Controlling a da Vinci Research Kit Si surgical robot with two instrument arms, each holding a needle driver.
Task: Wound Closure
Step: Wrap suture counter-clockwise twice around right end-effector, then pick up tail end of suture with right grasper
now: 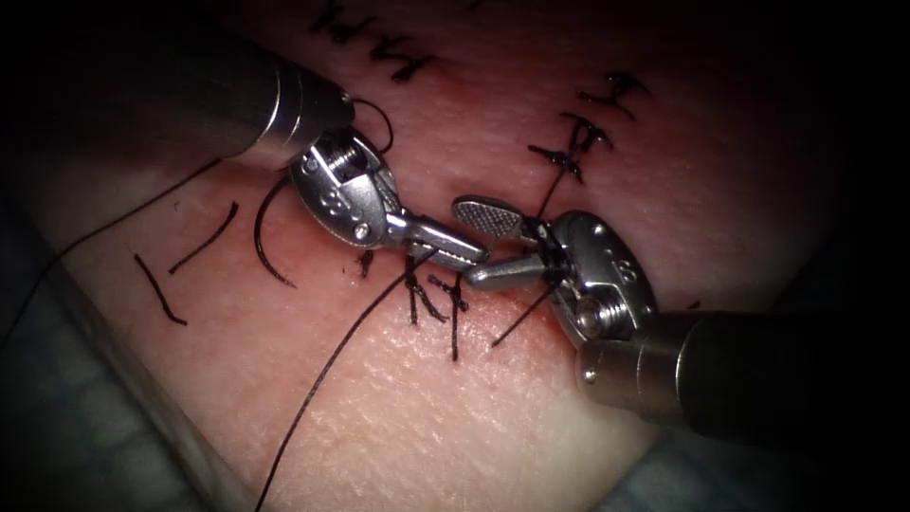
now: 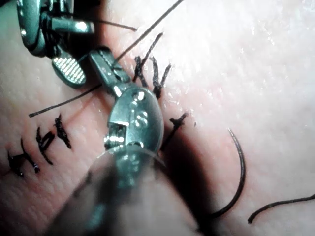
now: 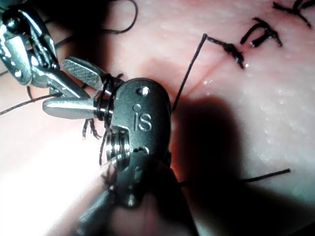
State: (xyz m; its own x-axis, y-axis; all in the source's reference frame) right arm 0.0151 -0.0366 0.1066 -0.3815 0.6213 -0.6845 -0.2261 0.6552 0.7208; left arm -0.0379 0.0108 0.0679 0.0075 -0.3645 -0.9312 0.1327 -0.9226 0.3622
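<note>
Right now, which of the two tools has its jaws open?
The right tool: jaws spread, thread wound around them. The left tool has its jaws shut on thread; the needle lies loose on the tissue.

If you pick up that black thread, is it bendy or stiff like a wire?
Probably bendy: the thread lies in loose curves on the tissue and wraps around the right tool behind its open jaws. Likely very light too. The needle, lying free, keeps its curve, so it seems stiff.

My left tool [image 1: 445, 242] is polished steel on a dark shaft with a silver collar at ten o'clock; my right tool [image 1: 493, 246] shows cross-hatched jaw faces, screws, stamped letters
</note>
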